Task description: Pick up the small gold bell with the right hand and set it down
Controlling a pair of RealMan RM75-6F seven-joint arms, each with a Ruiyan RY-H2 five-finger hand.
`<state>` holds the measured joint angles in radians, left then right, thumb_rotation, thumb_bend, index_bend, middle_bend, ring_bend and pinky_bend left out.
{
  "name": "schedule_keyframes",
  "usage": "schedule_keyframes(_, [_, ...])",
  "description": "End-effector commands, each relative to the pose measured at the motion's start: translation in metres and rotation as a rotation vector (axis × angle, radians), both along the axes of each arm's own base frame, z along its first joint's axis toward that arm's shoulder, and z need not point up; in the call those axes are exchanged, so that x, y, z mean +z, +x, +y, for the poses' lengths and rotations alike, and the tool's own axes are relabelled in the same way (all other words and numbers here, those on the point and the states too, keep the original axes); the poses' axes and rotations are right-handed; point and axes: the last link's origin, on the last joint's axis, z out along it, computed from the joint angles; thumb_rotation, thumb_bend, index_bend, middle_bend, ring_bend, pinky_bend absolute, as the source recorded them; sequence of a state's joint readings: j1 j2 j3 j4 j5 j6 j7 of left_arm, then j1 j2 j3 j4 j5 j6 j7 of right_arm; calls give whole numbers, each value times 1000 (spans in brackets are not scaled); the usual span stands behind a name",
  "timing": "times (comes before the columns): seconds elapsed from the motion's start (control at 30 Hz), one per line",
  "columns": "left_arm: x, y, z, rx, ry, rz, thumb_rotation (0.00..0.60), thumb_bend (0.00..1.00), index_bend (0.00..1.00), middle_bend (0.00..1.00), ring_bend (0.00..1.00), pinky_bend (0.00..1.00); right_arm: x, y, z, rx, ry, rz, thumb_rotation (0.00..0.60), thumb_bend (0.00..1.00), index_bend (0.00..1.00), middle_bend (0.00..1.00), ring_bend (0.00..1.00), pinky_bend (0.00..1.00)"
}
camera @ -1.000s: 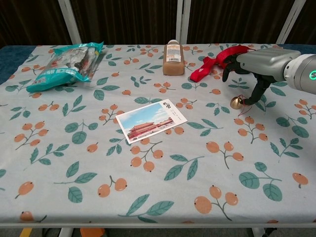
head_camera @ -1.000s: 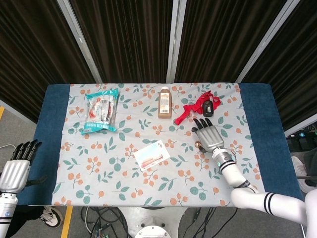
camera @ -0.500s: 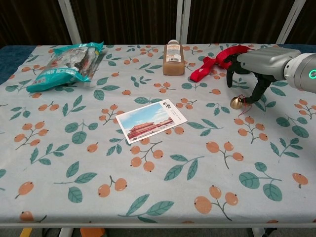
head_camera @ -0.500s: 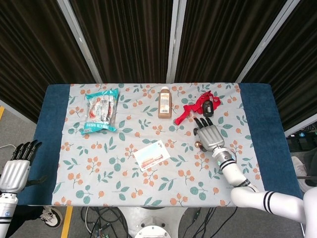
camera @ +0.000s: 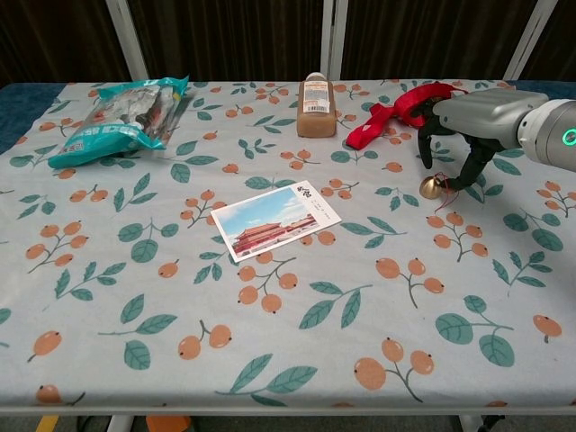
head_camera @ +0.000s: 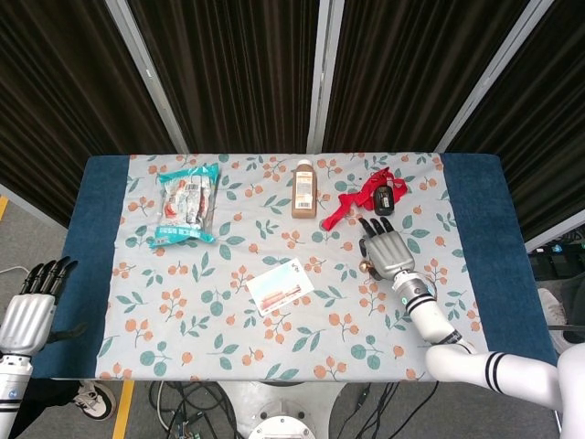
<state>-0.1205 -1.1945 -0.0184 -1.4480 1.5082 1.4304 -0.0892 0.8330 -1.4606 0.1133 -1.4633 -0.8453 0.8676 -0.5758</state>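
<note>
Worktop (camera: 108,360): packet (camera: 117,119) rear left, bottle (camera: 316,94) rear centre, ribbon (camera: 396,110) to its right. Postcard (camera: 277,219) at centre. Bell (camera: 430,187) right of postcard, under right hand (camera: 472,121).

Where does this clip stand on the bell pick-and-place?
Done: the right robot hand has reached the small gold bell. In hand: fingers curl around it, bell apparently on the floral tablecloth; grip unclear. Left: lift, set down. Left robot hand idle.

The desk (head_camera: 101,265) is covered by a floral cloth (head_camera: 228,274); dark curtains (head_camera: 228,73) are hung behind, and grey floor (head_camera: 37,238) is seen below
</note>
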Motion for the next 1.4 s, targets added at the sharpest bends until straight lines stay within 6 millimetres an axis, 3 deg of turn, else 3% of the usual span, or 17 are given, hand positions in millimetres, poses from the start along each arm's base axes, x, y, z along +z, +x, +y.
schedule_keyframes(0.03, [0, 0, 0, 0, 0, 0, 600, 15, 56, 32, 0, 36, -1, 0, 0, 0, 2, -1, 600, 199, 487, 0, 0, 0])
schedule_keyframes(0.47, [1, -2, 0, 5, 0, -1, 600, 15, 56, 32, 0, 36, 0, 3, -1, 3, 2, -18, 600, 258, 519, 0, 0, 0])
schedule_keyframes(1.4, [1, -4, -1, 13, -1, 1, 600, 21, 56, 32, 0, 36, -4, 1, -1, -24, 10, -13, 600, 279, 562, 0, 0, 0])
